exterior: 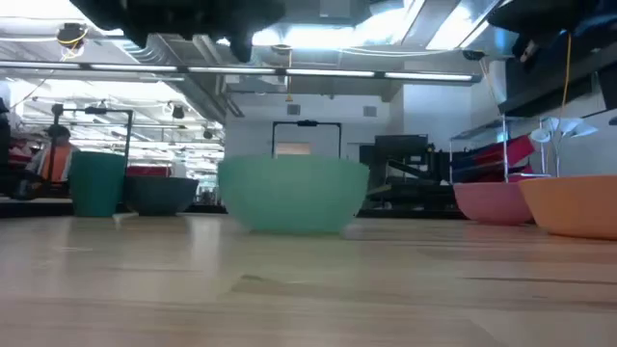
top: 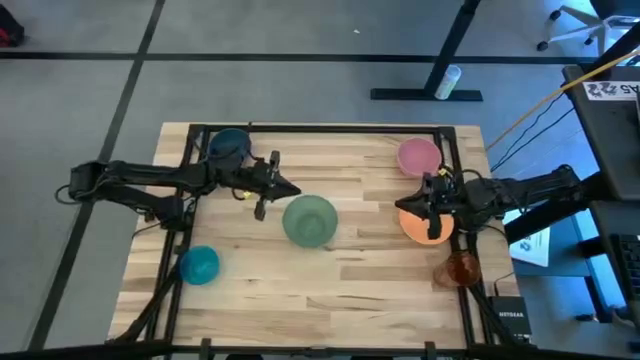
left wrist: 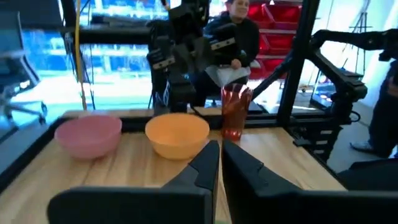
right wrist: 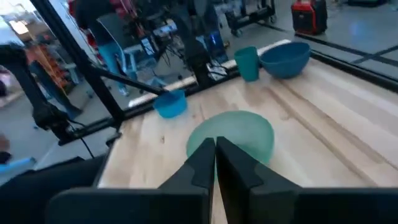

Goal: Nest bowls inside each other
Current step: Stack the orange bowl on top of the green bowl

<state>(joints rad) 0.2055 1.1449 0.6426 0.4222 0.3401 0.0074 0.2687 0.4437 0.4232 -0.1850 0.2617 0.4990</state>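
Note:
The teal-green bowl [top: 310, 220] stands upright on its base mid-table [exterior: 292, 193]. My left gripper [top: 292, 189] hovers shut just to its far left, above the table and holding nothing [left wrist: 219, 155]. The dark blue bowl [top: 228, 146] sits at the far left and the bright blue bowl [top: 199, 265] at the near left. On the right stand the pink bowl [top: 418, 157] and the orange bowl [top: 428, 228]. My right gripper [top: 404, 206] is shut over the orange bowl's left rim, pointing at the teal-green bowl [right wrist: 233, 140].
A dark-green cup [right wrist: 247, 63] stands beside the dark blue bowl [right wrist: 285, 59]. A see-through orange-red cup [top: 462, 268] stands near the right edge, close to the orange bowl. A black frame [top: 320, 128] runs round the table. A person [left wrist: 239, 31] sits beyond the right side.

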